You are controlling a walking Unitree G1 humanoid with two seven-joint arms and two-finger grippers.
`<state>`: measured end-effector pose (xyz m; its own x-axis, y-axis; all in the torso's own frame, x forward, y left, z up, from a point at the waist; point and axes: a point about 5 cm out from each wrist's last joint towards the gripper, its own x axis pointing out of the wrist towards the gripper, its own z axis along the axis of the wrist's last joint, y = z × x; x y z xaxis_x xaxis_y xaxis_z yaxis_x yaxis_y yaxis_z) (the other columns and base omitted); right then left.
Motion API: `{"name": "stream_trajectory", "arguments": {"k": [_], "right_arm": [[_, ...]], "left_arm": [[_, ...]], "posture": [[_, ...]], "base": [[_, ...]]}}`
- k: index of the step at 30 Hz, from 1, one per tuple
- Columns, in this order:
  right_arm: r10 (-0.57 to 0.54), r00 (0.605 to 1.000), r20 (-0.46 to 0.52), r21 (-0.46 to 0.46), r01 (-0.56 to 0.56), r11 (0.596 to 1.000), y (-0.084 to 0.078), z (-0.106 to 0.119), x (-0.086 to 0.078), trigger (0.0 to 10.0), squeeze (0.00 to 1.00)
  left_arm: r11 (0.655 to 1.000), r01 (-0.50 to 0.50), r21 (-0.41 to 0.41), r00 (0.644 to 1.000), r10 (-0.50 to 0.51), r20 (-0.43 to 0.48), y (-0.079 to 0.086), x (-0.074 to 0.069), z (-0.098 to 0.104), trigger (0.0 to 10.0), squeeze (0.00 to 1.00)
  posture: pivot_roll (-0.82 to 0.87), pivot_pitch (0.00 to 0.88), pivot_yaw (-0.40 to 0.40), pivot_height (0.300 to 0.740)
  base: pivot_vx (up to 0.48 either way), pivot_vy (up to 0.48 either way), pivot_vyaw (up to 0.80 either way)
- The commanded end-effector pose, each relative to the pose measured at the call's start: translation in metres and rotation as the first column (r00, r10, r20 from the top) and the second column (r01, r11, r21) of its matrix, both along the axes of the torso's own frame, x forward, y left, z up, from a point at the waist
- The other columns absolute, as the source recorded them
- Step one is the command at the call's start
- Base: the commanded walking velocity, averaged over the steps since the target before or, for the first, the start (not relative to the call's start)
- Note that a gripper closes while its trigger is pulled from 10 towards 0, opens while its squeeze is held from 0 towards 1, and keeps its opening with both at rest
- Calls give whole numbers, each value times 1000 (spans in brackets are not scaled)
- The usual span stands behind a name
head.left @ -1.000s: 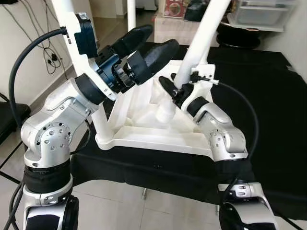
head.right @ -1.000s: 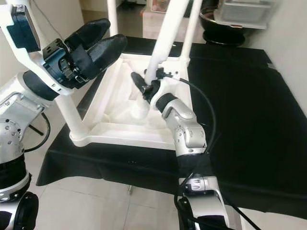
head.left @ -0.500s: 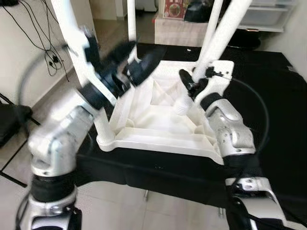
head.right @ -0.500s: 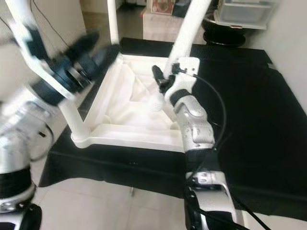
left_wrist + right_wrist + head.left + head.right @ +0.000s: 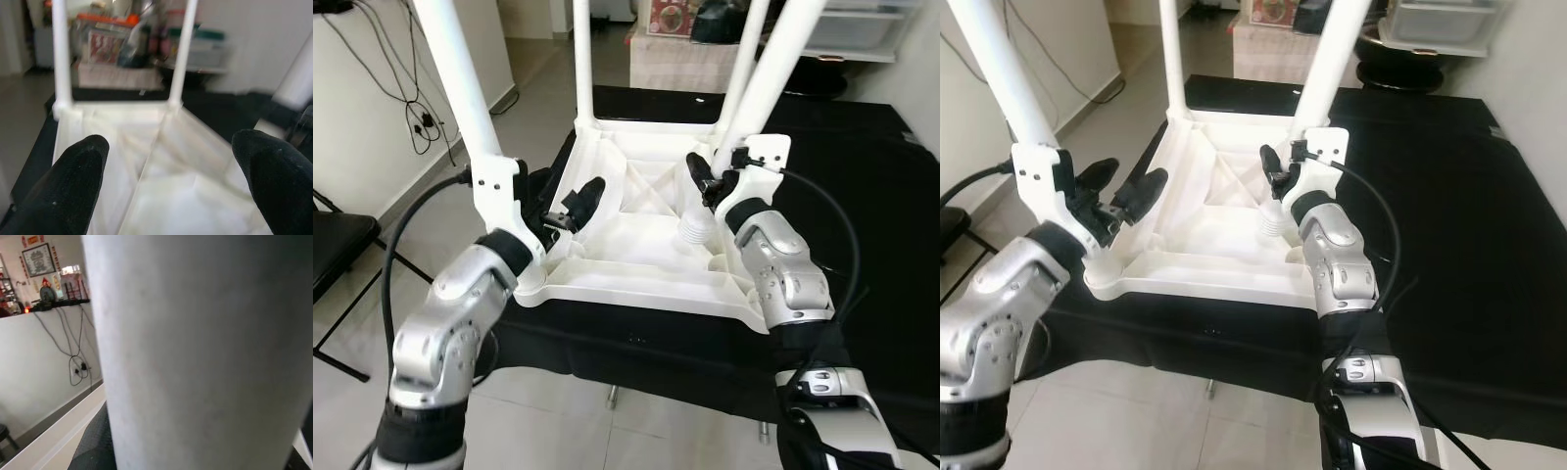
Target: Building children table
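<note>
White leg (image 5: 773,69) in right gripper (image 5: 708,181) (unlabelled)

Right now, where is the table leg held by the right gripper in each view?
Left eye view: leg slanting from centre to top right.
Right eye view: leg rising from centre to top edge.
Left wrist view: likely the blurred white bar.
Right wrist view: close-up white column.
Shared landmark: upturned tabletop.

White plastic table (image 5: 636,250) upside down on black cloth (image 5: 862,196), legs (image 5: 460,78) upright.
</note>
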<state>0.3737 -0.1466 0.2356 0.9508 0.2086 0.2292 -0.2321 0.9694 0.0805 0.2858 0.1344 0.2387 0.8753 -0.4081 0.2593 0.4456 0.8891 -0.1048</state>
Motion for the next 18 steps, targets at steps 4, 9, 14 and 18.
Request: {"name": "stream_trajectory", "arguments": {"k": [4, 9, 14, 18], "right_arm": [[24, 999, 24, 3, -24, 1000, 10, 3, 1, 10000, 0], [47, 998, 42, 25, -48, 999, 15, 6, -1, 10000, 0], [68, 996, 60, 115, -75, 991, 17, 13, -1, 10000, 0], [73, 994, 83, 165, -86, 982, 16, 20, -1, 10000, 0]], "left_arm": [[999, -30, 19, 1000, 30, 5, -7, -6, -5, 10000, 0], [997, -67, 22, 998, 67, 15, -5, -9, -7, 10000, 0], [994, -104, 18, 995, 104, 4, -1, -13, -12, 10000, 0], [993, -116, 23, 993, 116, -23, 0, -20, -21, 10000, 0]], "posture": [[-24, 72, -25, 740], [-19, 75, -26, 740], [-13, 78, -21, 740], [-4, 78, -17, 740]], "base": [[0, 0, 0], [0, 0, 0], [0, 0, 0], [0, 0, 0]]}}
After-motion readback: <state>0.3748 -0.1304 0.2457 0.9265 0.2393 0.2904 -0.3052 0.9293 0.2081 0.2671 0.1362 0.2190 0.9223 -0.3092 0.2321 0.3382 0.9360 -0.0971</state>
